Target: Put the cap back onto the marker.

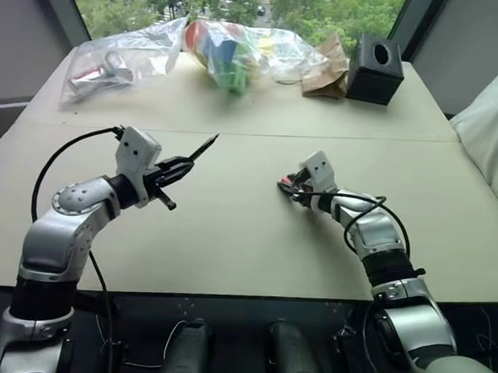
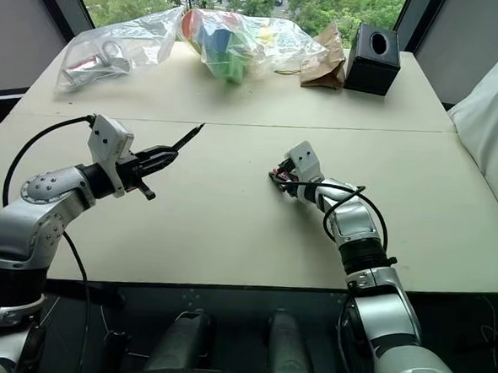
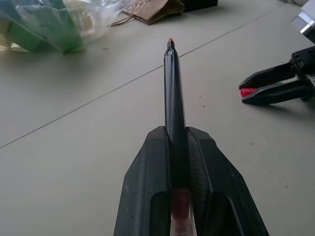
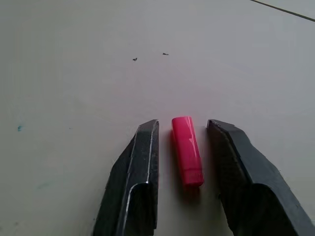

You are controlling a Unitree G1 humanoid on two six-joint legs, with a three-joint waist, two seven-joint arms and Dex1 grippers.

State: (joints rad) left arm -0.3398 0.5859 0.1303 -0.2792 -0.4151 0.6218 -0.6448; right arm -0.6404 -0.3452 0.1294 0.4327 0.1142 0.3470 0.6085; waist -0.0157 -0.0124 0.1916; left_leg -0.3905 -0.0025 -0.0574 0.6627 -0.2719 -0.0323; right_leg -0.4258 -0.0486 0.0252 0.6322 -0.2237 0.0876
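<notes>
Here, left gripper [image 1: 182, 167]: clenched on the marker [image 3: 174, 103], raised above the table [image 1: 229, 236].
Marker: gripped near its back end, bare reddish tip pointing forward and up, away from the gripper.
Right gripper [image 1: 285, 184]: low on the table, fingers drawn in on both sides of the cap [image 4: 187, 150].
Cap: red-pink, lying flat on the table between those fingers.
Marker to cap: well apart.
Far edge of table: clear plastic bags [image 1: 232, 46], black box [image 1: 375, 69].
</notes>
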